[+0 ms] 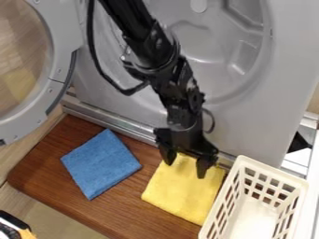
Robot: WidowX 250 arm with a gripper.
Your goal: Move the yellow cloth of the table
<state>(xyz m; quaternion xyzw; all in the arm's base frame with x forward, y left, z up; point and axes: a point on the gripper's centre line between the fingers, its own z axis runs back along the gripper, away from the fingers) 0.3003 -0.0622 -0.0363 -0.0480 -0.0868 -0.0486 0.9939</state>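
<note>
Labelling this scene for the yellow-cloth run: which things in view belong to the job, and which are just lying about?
Job:
- yellow cloth
- wooden table under it
- gripper, over the cloth

Lying about:
- blue cloth
- white basket; possibly the drop spot, task doesn't say
- grey machine, round door open

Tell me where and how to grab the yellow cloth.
Pinch the yellow cloth at its upper end, nearest the grey machine, coming from above. It lies flat, so bunching up a fold should work best; the hand is there with fingers apart.
</note>
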